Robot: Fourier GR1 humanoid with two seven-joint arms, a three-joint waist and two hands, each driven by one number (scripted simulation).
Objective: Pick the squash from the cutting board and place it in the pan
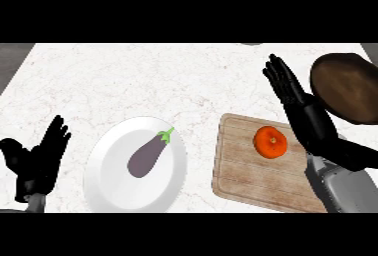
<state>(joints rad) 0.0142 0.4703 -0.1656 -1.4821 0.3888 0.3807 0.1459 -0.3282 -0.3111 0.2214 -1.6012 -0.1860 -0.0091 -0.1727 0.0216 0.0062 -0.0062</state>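
Observation:
An orange, round squash (270, 141) lies on the wooden cutting board (247, 175), near its upper middle part. The dark brown pan (347, 85) sits at the right edge of the counter, beyond the board. My right hand (306, 112) hovers open between the squash and the pan, fingers straight and pointing away from me, just right of the squash and not touching it. At the lower left my left hand (38, 157) rests open with fingers up.
A white plate (103, 175) left of the board carries a purple eggplant (149, 154) with a green stem. The white marbled counter (148, 80) stretches behind them. Its left edge shows at the upper left.

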